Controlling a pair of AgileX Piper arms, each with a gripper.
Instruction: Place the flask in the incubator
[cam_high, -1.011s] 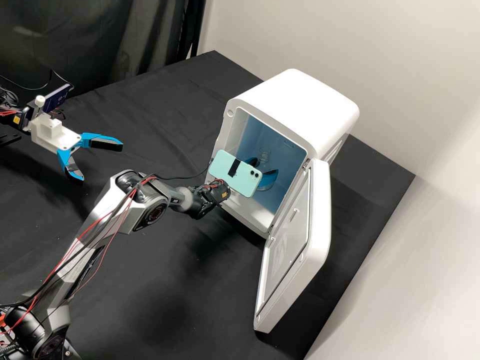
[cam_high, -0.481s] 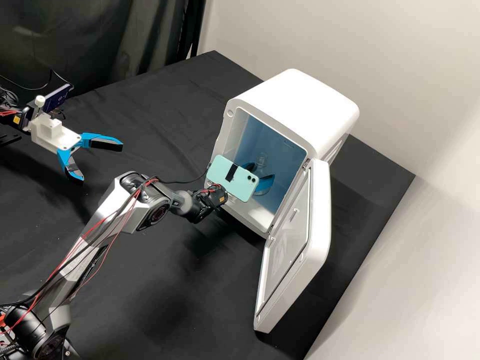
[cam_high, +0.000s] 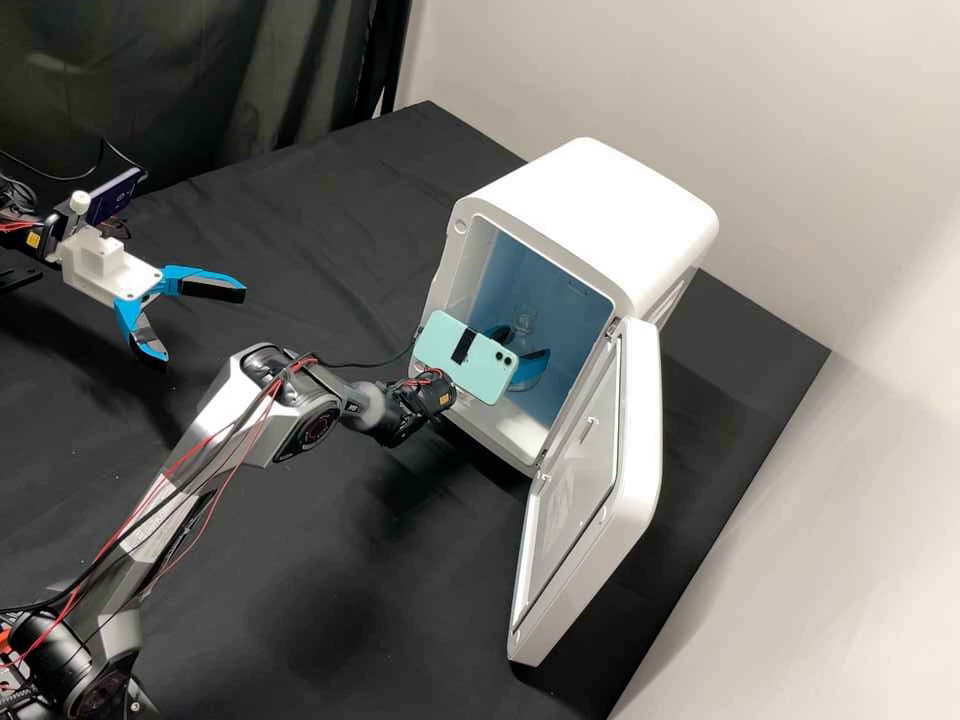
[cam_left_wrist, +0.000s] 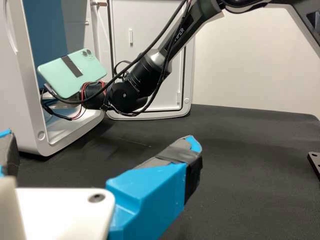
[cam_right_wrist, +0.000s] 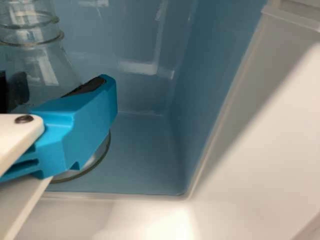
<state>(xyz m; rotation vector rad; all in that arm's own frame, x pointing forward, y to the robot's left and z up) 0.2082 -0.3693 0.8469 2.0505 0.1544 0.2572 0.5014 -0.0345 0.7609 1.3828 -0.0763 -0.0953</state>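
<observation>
The white incubator (cam_high: 590, 200) stands at the bench's back right, its door (cam_high: 600, 470) swung open and its blue chamber (cam_right_wrist: 210, 75) exposed. A clear glass flask (cam_high: 522, 318) stands upright on the chamber floor (cam_right_wrist: 150, 160). My right gripper (cam_high: 524, 358) is inside the chamber, shut on the flask (cam_right_wrist: 35, 50), a blue finger (cam_right_wrist: 85, 125) against the cone's side. My left gripper (cam_high: 199, 322) hangs open over the bench at the far left, well away from the incubator (cam_left_wrist: 20, 100), with nothing between its fingers (cam_left_wrist: 170, 170).
A mint-green phone (cam_high: 468, 350) is strapped to the right arm's wrist at the chamber's mouth, also in the left wrist view (cam_left_wrist: 70, 72). The open door juts toward the bench's front right. Bare black cloth (cam_high: 330, 560) lies in front of the incubator.
The right arm sank and drew back slightly during the first half second, and the flask came lower in the chamber with it. Since then nothing has moved. The left arm stayed still.
</observation>
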